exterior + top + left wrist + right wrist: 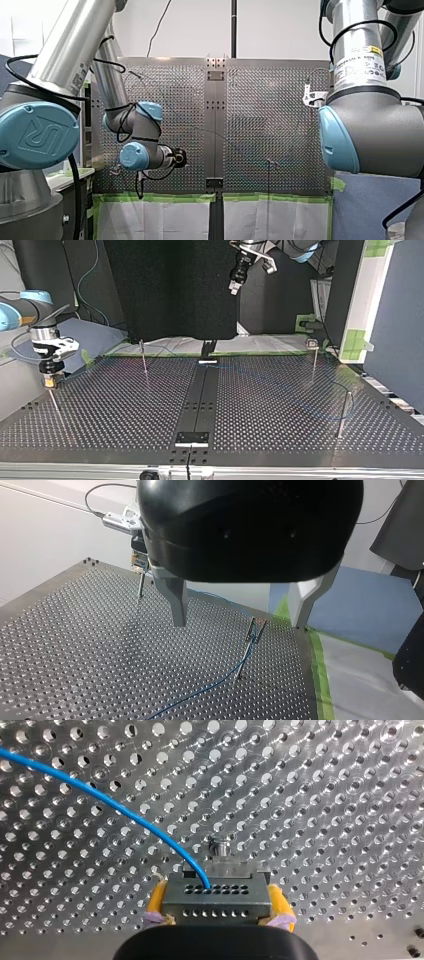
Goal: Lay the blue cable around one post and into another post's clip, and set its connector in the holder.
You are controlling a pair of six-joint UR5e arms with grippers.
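While my right gripper [217, 887] is clamping yellow pads [156, 902] on the grey, hole-dotted metal connector [220, 902], my left gripper [240, 610] is hanging with fingers apart.
The connector is hiding what is under it except a small round stub [220, 847] just ahead, so whether it is seated I cannot tell. The thin blue cable [115, 805] is running from the connector over the perforated metal table [325, 795]. In the top view my right gripper is sitting near the table's left edge; my left is hovering high, well apart from the thin clip-topped post [248, 647].
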